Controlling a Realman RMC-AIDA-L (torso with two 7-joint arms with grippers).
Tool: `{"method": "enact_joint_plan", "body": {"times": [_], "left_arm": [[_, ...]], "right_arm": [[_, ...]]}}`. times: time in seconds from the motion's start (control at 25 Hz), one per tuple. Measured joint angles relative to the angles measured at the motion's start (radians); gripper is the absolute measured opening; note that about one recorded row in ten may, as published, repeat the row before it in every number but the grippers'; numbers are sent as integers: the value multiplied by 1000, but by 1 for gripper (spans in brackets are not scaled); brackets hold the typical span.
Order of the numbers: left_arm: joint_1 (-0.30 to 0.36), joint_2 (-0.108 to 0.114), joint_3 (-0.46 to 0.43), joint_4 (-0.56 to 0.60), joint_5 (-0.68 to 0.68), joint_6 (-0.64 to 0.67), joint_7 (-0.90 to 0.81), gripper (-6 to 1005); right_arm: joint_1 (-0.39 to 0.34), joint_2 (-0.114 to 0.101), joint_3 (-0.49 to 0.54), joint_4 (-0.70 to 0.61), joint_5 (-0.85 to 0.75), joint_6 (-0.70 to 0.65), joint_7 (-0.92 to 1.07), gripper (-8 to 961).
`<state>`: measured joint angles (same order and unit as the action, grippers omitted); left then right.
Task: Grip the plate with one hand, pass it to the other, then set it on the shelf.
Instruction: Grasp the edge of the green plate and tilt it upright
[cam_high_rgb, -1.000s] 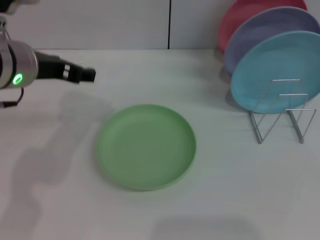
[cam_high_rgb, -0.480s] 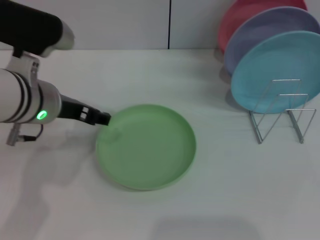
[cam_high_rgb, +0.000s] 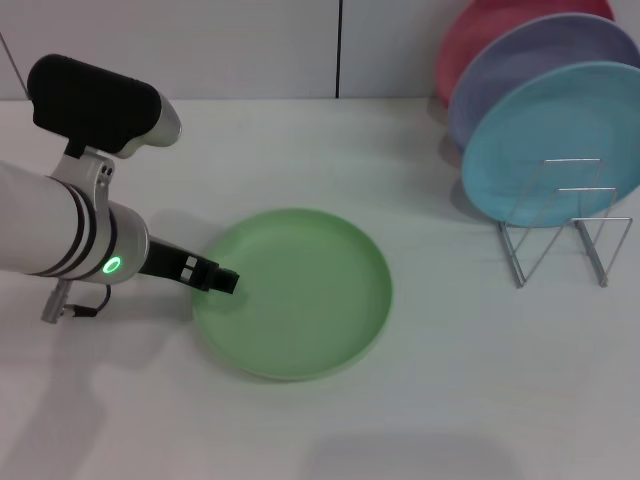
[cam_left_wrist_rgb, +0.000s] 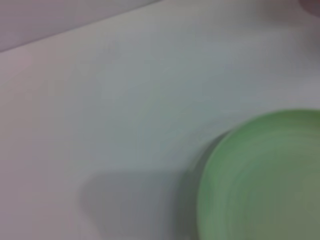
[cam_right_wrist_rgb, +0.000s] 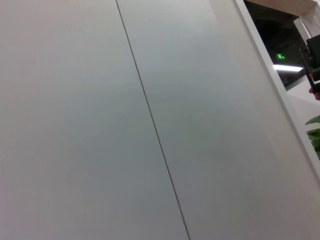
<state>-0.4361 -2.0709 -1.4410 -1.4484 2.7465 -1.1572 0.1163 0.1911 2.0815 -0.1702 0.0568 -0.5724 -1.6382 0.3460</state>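
The light-green plate (cam_high_rgb: 295, 293) lies flat on the white table, left of centre in the head view. It also shows in the left wrist view (cam_left_wrist_rgb: 262, 177), where only its edge is in frame. My left gripper (cam_high_rgb: 226, 282), black on the white-and-silver arm with a green light, reaches in from the left and its tip is over the plate's left rim. The silver wire shelf (cam_high_rgb: 565, 230) stands at the right. My right gripper is out of view; the right wrist view shows mostly a wall.
A sky-blue plate (cam_high_rgb: 555, 140), a lavender plate (cam_high_rgb: 520, 65) and a pink plate (cam_high_rgb: 480, 30) stand upright in the rack at the back right. Bare white table (cam_high_rgb: 450, 400) lies in front of the green plate.
My left arm has come down and forward from the back left, and its gripper tip has moved from clear of the plate to over the plate's left rim. The plate has not moved.
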Motion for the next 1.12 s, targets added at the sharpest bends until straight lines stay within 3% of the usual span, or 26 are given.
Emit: {"method": "enact_joint_plan", "body": {"times": [1.12], "left_arm": [[-30,0,1,123,-1,34,2,756]], "right_arm": [[-6,2,-2,0,-12,-3,-1,820]]}}
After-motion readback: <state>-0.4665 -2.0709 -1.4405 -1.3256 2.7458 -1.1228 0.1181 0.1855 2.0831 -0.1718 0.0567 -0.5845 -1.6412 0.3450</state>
